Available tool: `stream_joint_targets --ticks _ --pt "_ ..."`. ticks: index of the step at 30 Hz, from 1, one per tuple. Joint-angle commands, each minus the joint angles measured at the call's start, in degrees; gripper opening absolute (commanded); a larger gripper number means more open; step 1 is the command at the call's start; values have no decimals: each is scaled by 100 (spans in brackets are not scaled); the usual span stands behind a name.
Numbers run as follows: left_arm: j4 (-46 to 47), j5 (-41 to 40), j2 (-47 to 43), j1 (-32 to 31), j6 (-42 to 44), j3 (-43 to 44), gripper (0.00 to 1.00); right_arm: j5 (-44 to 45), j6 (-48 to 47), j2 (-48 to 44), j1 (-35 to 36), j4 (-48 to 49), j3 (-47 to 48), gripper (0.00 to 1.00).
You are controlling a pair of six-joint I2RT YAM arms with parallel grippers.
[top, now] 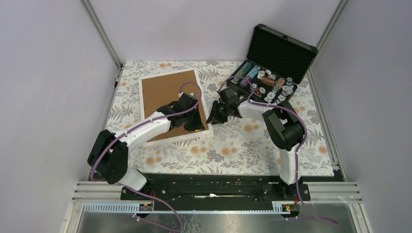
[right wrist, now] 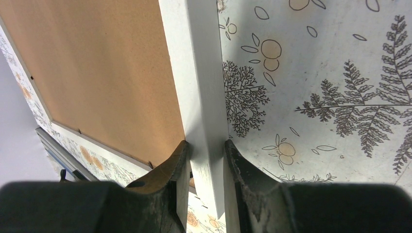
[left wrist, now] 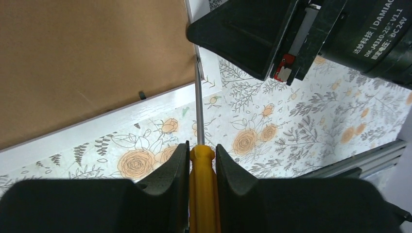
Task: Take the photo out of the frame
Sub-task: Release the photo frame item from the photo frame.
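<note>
On the bench's (top: pixel 233 141) left half the frame (right wrist: pixel 194 73) is lying back-up, right jaws clamping its edge, left jaws gripping a screwdriver (left wrist: pixel 202 165); guessing we're prying the backing (left wrist: pixel 73 58), needing gentle leverage next

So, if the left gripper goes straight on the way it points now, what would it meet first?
The left gripper holds a screwdriver whose tip seems to touch the frame at its white corner, so the frame comes first. The right gripper, clamped there, is just beyond; depth is unclear.
</note>
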Motion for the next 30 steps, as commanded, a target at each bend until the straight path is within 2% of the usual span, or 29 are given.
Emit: stream_joint_targets --ticks 1,4,8,14,25,30 --pt "1024 971 192 -306 288 856 0 -1 346 586 451 25 -107 0" --pt "1028 947 246 -306 620 1103 0 -9 335 562 453 25 -121 0" --pt "1203 1399 357 -311 371 1199 0 -33 351 585 450 25 -105 0" --pt "1349 1481 542 -358 231 1355 0 -20 360 567 452 25 -129 0" --pt "1827 1839 872 -395 -1420 1451 0 -58 461 684 462 25 -82 0" --pt "1917 1903 1121 -409 -1504 1925 0 -99 485 710 466 17 -51 0"
